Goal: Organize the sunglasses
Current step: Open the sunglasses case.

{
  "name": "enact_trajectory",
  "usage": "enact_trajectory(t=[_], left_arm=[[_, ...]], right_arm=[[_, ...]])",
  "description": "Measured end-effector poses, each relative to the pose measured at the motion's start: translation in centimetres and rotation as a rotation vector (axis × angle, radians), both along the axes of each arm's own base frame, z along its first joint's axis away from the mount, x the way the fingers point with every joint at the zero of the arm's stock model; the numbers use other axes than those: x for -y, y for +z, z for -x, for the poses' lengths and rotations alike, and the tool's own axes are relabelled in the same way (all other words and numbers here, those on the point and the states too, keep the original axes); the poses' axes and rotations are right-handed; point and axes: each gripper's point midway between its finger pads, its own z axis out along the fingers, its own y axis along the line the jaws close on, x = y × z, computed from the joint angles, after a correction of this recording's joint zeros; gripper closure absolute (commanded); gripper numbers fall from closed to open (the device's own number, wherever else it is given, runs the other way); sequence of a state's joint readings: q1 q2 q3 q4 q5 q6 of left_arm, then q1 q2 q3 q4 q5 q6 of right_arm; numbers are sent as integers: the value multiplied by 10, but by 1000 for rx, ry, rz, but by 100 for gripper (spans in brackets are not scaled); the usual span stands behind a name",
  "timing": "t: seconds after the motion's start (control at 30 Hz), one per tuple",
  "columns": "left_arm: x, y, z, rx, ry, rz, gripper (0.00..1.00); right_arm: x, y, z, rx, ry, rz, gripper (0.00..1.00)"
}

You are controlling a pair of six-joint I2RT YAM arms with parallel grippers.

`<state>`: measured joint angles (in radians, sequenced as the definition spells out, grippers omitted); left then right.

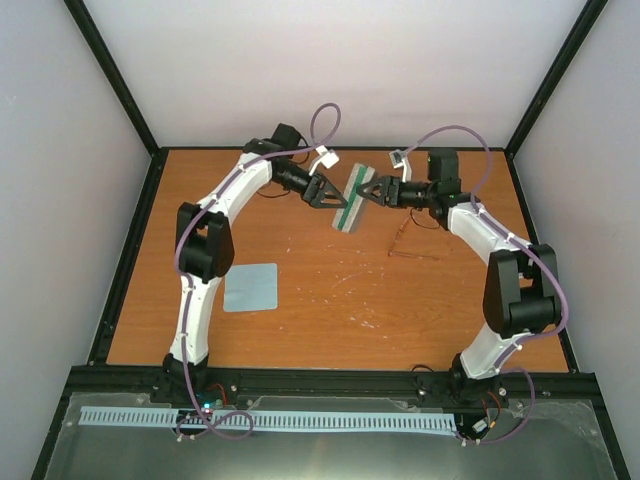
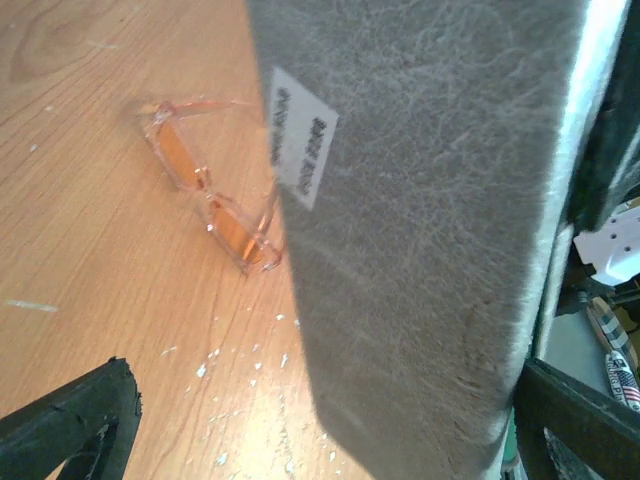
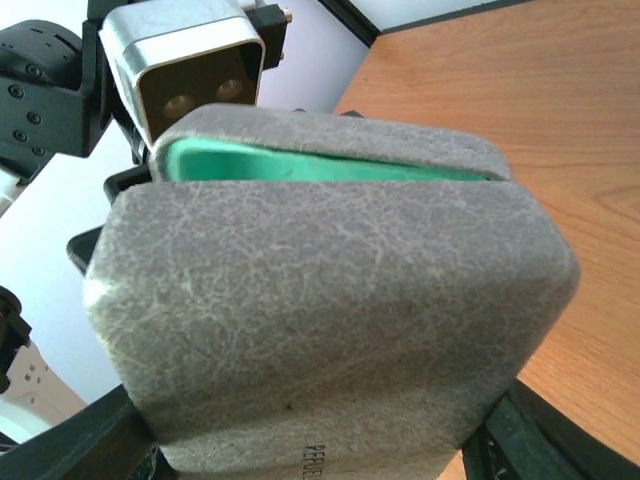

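I am looking down into a white-walled cell with a black frame, its floor an orange-brown wooden worktop (image 1: pixel 330 320). Nearest me, left of centre, a pale blue cloth (image 1: pixel 250 287) lies flat beside the left arm. Farther in and right of centre, the sunglasses (image 2: pixel 208 196) lie on the bare wood, well apart from the cloth and close to the right forearm. Their lenses show orange in my left wrist view. Beyond them, near the middle of the far half, the grey box (image 1: pixel 352 200) hangs tilted between both arms. The right gripper (image 1: pixel 368 193) is grasping it, both jaws pressed against its sides, and green lining shows along a narrow gap. The left gripper (image 1: pixel 330 193) is released: its jaws are spread around the other end, with a clear gap between one jaw and the box.
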<state>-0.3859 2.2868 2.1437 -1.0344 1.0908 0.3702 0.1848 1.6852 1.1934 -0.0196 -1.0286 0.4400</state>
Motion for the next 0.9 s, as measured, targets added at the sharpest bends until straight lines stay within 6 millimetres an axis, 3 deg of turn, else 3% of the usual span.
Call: enact_trajectory(t=[0.13,0.23,0.33,0.63,0.9], left_arm=[[-13,-16,-11,-10,29,-36,1],[-25,-39,-27,1,71,-98,1],[-28,-45,-27,-19,74,-101,1],[-28,-31,-16,-22,53,-41,0],[-35,-15,8,-110,23,65,2]], right_arm=[[6,-6,5,-25,1,23,97],[-1,5,22,-28,63,-1,97],[-4,8,26,-11,63,17,97],[2,3,22,-29,11,19,97],[0,24,11,24,-14,-37,97]])
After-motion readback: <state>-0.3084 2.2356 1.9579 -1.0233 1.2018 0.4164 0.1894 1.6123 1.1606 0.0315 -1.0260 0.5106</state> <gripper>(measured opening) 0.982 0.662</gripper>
